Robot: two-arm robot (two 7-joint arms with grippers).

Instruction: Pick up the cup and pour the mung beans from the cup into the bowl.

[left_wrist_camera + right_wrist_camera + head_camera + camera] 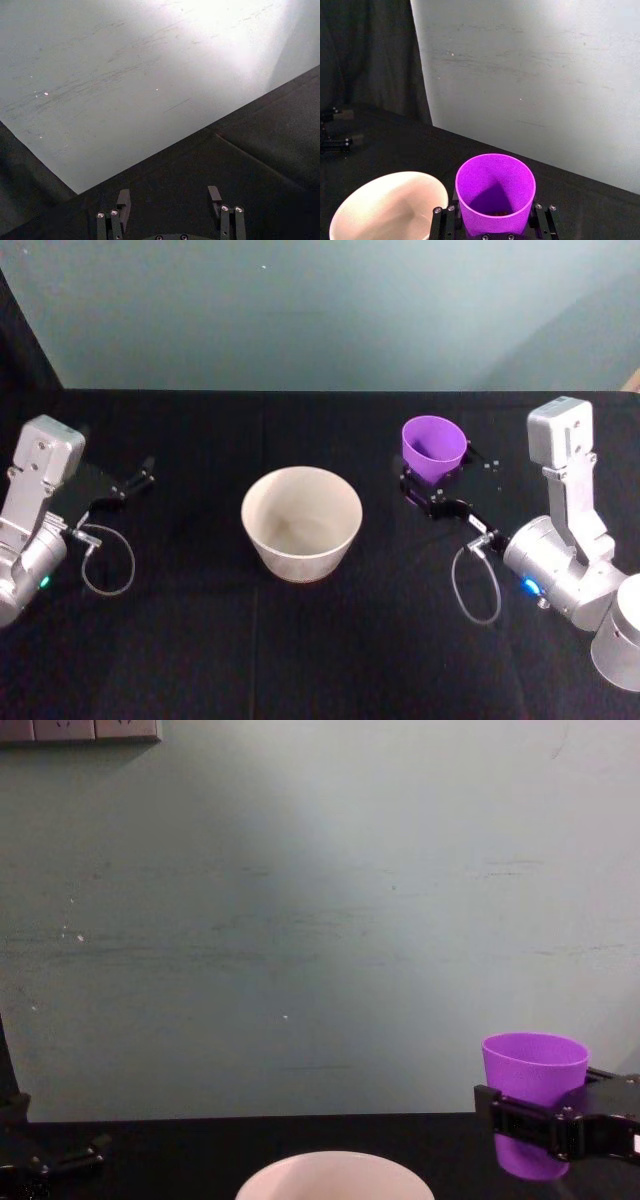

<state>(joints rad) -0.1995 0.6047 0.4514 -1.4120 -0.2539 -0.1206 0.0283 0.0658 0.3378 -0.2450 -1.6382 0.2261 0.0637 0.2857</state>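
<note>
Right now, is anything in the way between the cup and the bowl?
Nothing visible. The right gripper has its jaws shut on the cup, and no object lies on the black table between it and the bowl. The left gripper is parked, open, beyond the bowl.

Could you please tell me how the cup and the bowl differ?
The cup is bright purple; the bowl is pale pinkish. The cup is narrow, the bowl much wider. The right end effector grips the cup, while the bowl stands free on the table. Both are upright and tapered. The left end effector rests open, idle.
</note>
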